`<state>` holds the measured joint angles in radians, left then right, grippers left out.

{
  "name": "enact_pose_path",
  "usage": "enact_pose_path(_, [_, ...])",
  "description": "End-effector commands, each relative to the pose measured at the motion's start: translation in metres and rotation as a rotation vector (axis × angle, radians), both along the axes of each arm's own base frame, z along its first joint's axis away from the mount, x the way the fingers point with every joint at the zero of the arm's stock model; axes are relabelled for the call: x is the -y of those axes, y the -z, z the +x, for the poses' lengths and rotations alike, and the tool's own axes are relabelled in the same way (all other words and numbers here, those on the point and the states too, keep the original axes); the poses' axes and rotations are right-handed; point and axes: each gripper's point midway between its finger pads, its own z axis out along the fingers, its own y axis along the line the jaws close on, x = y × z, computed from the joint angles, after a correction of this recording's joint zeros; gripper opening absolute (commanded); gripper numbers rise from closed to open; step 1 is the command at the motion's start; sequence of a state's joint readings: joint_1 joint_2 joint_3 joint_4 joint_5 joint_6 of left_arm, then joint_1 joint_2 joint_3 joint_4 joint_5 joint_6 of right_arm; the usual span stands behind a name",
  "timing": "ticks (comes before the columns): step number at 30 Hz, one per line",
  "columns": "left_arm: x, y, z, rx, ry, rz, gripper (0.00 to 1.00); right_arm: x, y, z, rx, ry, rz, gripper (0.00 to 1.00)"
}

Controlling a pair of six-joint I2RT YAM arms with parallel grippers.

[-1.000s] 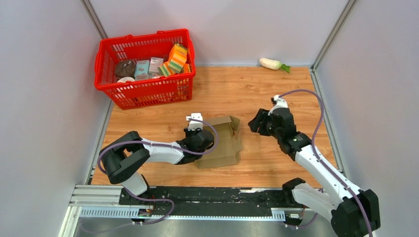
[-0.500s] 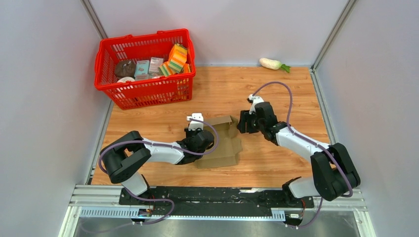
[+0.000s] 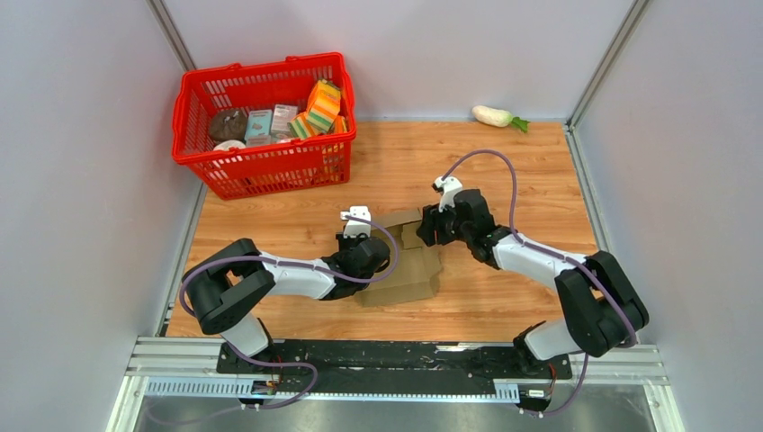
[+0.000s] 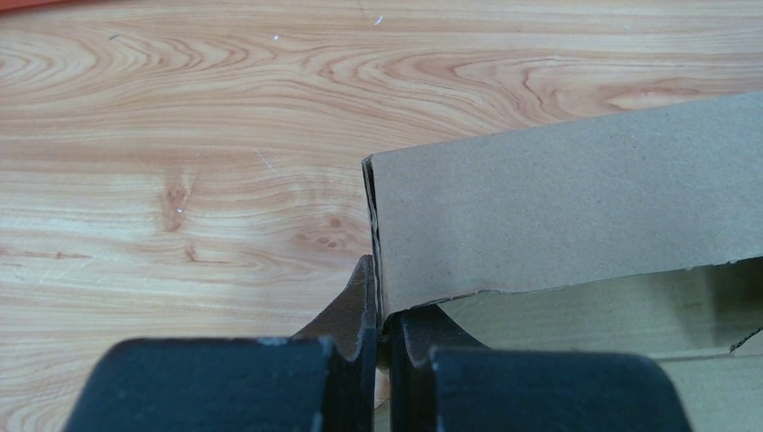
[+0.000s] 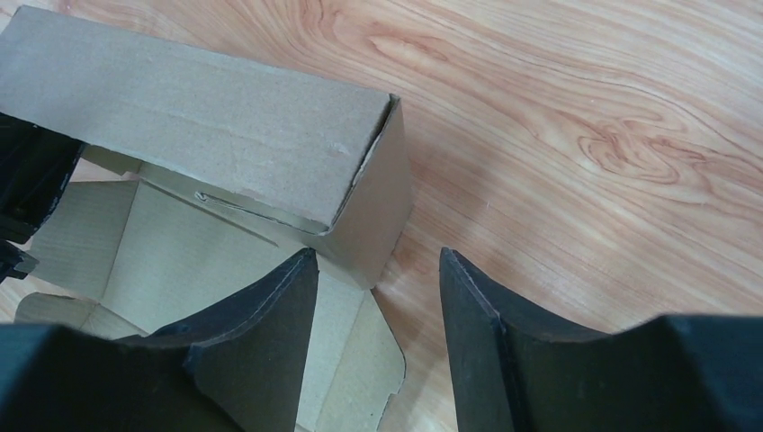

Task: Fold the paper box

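Note:
The paper box (image 3: 407, 266) is plain brown cardboard, half formed, lying at the middle of the wooden table. My left gripper (image 3: 363, 249) is at its left side. In the left wrist view that gripper (image 4: 382, 310) is shut on the bottom corner of an upright wall of the paper box (image 4: 558, 202). My right gripper (image 3: 429, 226) hovers at the box's far right corner. Seen from the right wrist, this gripper (image 5: 378, 256) is open: one finger is over the box floor, the other over bare table, and the raised corner of the paper box (image 5: 364, 193) is just ahead of the gap.
A red basket (image 3: 184, 121) of groceries stands at the back left. At the back right a white radish (image 3: 493, 115) lies by the wall. Grey walls close both sides of the table (image 3: 522, 180), and a metal rail (image 3: 360, 369) runs along the near edge.
My right arm has swung left from the right side of the table to the box's far right corner, jaws still open. The left arm and its grip have not moved.

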<state>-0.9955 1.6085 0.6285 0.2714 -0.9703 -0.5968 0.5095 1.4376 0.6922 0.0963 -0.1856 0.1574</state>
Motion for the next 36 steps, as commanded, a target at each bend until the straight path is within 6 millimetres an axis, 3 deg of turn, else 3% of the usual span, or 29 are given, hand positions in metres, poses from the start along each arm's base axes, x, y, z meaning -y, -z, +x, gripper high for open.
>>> enact_pose_path(1, [-0.001, 0.015, -0.010, -0.060, 0.055, 0.051, 0.00, -0.018, -0.015, 0.007, 0.133, -0.046, 0.042, 0.54])
enact_pose_path(6, [0.001, 0.014, -0.009, -0.058, 0.057, 0.044, 0.00, -0.036, -0.020, 0.009, 0.225, -0.033, 0.086, 0.50])
enact_pose_path(11, [0.001, 0.010, -0.009, -0.052, 0.059, 0.035, 0.00, -0.033, -0.019, 0.029, 0.294, 0.108, 0.071, 0.39])
enact_pose_path(12, [0.001, 0.010, -0.009, -0.054, 0.060, 0.036, 0.00, -0.035, -0.019, 0.029, 0.305, 0.132, 0.059, 0.29])
enact_pose_path(14, [0.001, 0.008, -0.009, -0.051, 0.057, 0.033, 0.00, -0.026, -0.015, 0.037, 0.332, 0.224, 0.022, 0.17])
enact_pose_path(17, [-0.003, 0.008, -0.010, -0.050, 0.041, 0.027, 0.00, -0.018, -0.008, 0.038, 0.365, 0.344, -0.055, 0.12])
enact_pose_path(18, [-0.003, 0.007, -0.010, -0.048, 0.036, 0.019, 0.00, -0.023, -0.002, 0.032, 0.369, 0.358, -0.078, 0.00])
enact_pose_path(19, [-0.003, 0.007, -0.011, -0.050, 0.032, 0.015, 0.00, -0.010, -0.003, 0.036, 0.393, 0.464, -0.114, 0.00])
enact_pose_path(25, [-0.001, 0.007, -0.013, -0.066, 0.008, -0.038, 0.00, 0.005, 0.004, 0.026, 0.396, 0.726, -0.181, 0.00])
enact_pose_path(30, [0.002, 0.009, -0.014, -0.079, 0.008, -0.058, 0.00, -0.006, 0.006, 0.023, 0.364, 0.673, -0.146, 0.00])
enact_pose_path(32, [0.001, 0.010, -0.015, -0.083, 0.006, -0.054, 0.00, -0.010, 0.008, 0.017, 0.344, 0.604, -0.149, 0.07])
enact_pose_path(33, [0.001, 0.010, -0.015, -0.085, 0.005, -0.053, 0.00, -0.012, -0.002, 0.013, 0.336, 0.588, -0.112, 0.31])
enact_pose_path(35, [-0.001, 0.011, -0.016, -0.094, 0.005, -0.042, 0.00, -0.004, 0.004, -0.002, 0.283, 0.552, -0.128, 0.53])
enact_pose_path(36, [-0.002, 0.011, -0.017, -0.095, 0.005, -0.041, 0.00, -0.002, -0.007, -0.007, 0.263, 0.554, -0.095, 0.68])
